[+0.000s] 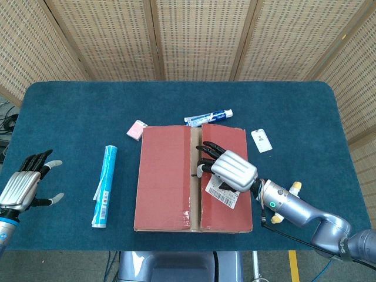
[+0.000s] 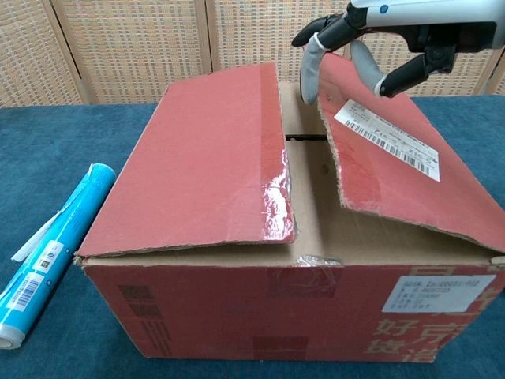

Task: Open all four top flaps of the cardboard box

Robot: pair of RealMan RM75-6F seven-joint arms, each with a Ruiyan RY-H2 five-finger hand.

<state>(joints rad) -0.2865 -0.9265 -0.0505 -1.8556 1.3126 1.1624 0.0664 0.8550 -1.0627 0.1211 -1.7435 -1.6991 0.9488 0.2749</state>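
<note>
Clearly the work is at its first flap: the cardboard box [image 1: 192,179] sits mid-table on the blue cloth [image 1: 294,106], and the right hand [image 1: 229,170] reaches over its top with fingertips [image 2: 309,75] hooked down into the central seam, at the inner edge of the right flap [image 2: 394,170]. In the chest view that flap tilts up along its inner edge, with a widening gap showing the plain inner flap [image 2: 316,213] beneath, while the left flap [image 2: 205,158] lies low and only slightly raised. The right hand's fingers are curled against the flap's edge, the thumb standing apart above the label [image 2: 387,140]; whether the edge is truly pinched or only levered from below cannot be told. The left hand [image 1: 22,185] hovers well apart at the table's left margin, fingers spread and holding nothing. Beside the box lie a blue roll [image 1: 104,186], a tube [image 1: 208,117] just behind it, a small pink packet [image 1: 137,130] and a white card [image 1: 261,140]. Judging from this, the next move calls for carrying the right flap up and outward past vertical so that it stays open, keeping the fingertips from slipping off the edge; then the left flap, and the two inner flaps after it, remain to be done.
</note>
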